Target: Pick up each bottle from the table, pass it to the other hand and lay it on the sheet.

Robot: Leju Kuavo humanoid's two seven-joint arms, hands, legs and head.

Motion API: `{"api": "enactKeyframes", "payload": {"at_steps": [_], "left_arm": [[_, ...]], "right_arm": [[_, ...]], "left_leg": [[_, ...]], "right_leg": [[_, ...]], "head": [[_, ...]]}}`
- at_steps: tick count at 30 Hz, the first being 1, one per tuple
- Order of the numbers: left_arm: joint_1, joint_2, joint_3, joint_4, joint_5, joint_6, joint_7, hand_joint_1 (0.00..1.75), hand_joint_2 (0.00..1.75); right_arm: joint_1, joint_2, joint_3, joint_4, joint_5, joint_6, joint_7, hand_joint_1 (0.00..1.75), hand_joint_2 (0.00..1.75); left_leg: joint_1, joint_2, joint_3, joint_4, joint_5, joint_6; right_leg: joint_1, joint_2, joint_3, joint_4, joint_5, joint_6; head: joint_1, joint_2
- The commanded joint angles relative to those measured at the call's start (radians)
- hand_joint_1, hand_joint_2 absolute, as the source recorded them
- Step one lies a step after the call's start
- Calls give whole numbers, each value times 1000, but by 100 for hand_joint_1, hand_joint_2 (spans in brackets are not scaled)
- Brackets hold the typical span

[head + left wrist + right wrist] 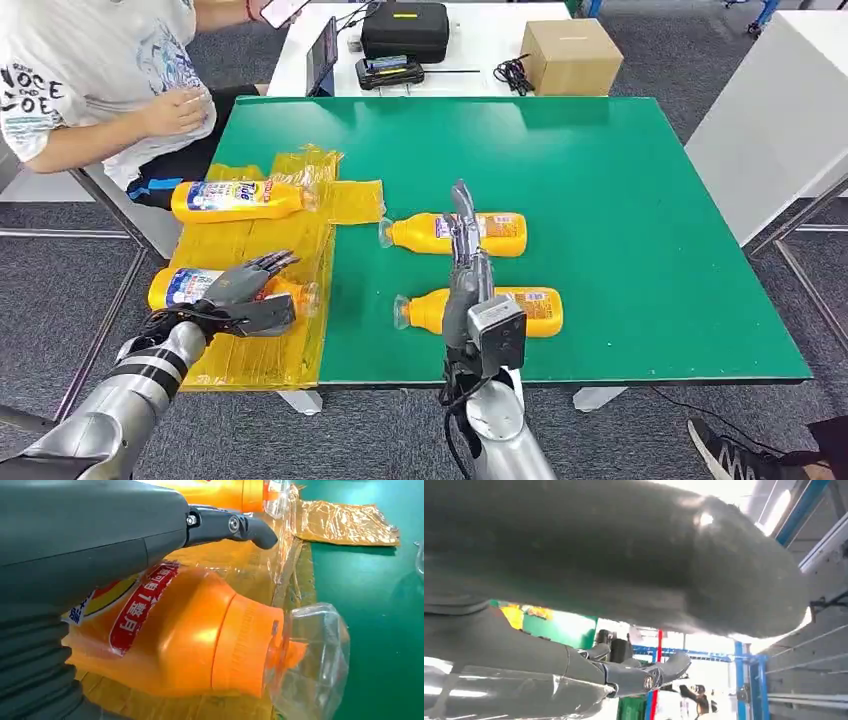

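a green table (pixel 620 180) fills the centre of the head view, with a crinkled yellow sheet (pixel 250 350) spread over its left edge. two orange bottles with clear caps lie on their sides on the sheet: the upper bottle (pixel 235 199) sits in the left-centre of the frame, and the lower bottle (pixel 180 287) lies below it, toward the lower left. the robot's left hand (pixel 245 290) rests over the lower bottle, its dark fingers (pixel 272 263) spread across the top; whether it is gripping the bottle or merely lying on it cannot be told. in the left wrist view this bottle's orange shoulder and clear cap sit against the grey hand (pixel 100 540) on the sheet. two more orange bottles lie on the bare green surface near the middle of the frame, the third bottle (pixel 500 233) above the fourth bottle (pixel 530 308), both caps pointing left. the right hand (pixel 466 250) reaches up from the bottom centre above these two, fingers straight and released, holding nothing. in the upper left a person (pixel 90 70) in a white printed shirt sits beside the table. behind the table, at top centre, stand a black case (pixel 405 30) and a cardboard box (pixel 570 55).
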Motion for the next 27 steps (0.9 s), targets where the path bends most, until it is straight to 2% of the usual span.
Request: {"api": "enactKeyframes", "payload": {"at_steps": [1,4,5,6,7,12,15,17,20,22,24,25,27], "left_arm": [[60,33,11,66,98,-154,-65,0,0],[114,62,13,22,229,-304,-151,0,0],[134,80,-4,0,271,-347,-167,0,0],[144,88,-2,-8,307,-376,-183,0,0],[151,94,-9,-19,318,-378,-184,0,0],[147,91,-11,-20,320,-380,-180,0,0],[166,82,-7,-54,432,-413,-206,0,0],[179,46,28,-94,502,-382,-225,0,0],[167,-27,113,-133,641,-378,-177,0,0],[143,-99,232,-157,795,-332,-129,0,0],[138,-113,232,-186,818,-302,-104,0,0],[143,-116,232,-207,821,-263,-108,0,0],[145,-150,270,-266,819,-34,-162,0,0]], "right_arm": [[-56,-14,3,105,-15,18,7,0,0],[-75,-12,14,144,-24,30,1,0,0],[-84,-13,21,162,-21,34,-2,0,0],[-89,-12,24,173,-23,40,-3,0,0],[-92,-11,26,182,-23,41,-4,0,0],[-91,-12,26,180,-23,41,-4,0,0],[-90,-11,28,182,-23,44,-4,0,0],[-85,-10,26,180,-22,39,-7,0,0],[-75,-12,25,170,-14,29,-6,0,0],[-59,-9,21,161,-1,5,5,0,0],[-53,-10,24,156,1,4,6,0,0],[-52,-11,24,154,4,0,7,0,0],[-51,-15,32,150,37,-29,12,0,0]], "left_leg": [[1,5,5,-2,-1,-2],[0,7,7,-3,-1,-1],[1,11,9,-4,-1,-2],[1,7,8,-3,-1,-2],[1,11,10,-4,-1,-2],[0,6,8,-2,-1,-1],[1,8,9,-3,-1,-2],[1,8,10,-3,-1,-2],[0,4,9,-2,0,-1],[1,2,8,-2,0,-1],[2,0,5,0,0,-1],[2,-1,4,1,0,-1],[2,1,2,1,0,-1]], "right_leg": [[1,4,3,-2,1,-2],[0,6,5,-2,1,-2],[1,10,6,-4,2,-3],[1,7,6,-2,1,-2],[1,10,7,-4,2,-3],[0,5,6,-1,1,-1],[1,7,7,-3,1,-2],[1,7,7,-2,1,-2],[0,2,7,-1,0,-1],[1,0,7,-2,0,-1],[2,-2,4,-1,0,-2],[3,-3,4,-1,-1,-2],[2,-1,2,-1,0,-2]], "head": [[0,0],[0,0],[0,0],[0,0],[0,0],[0,0],[0,0],[0,0],[0,0],[0,0],[0,0],[0,0],[0,0]]}}
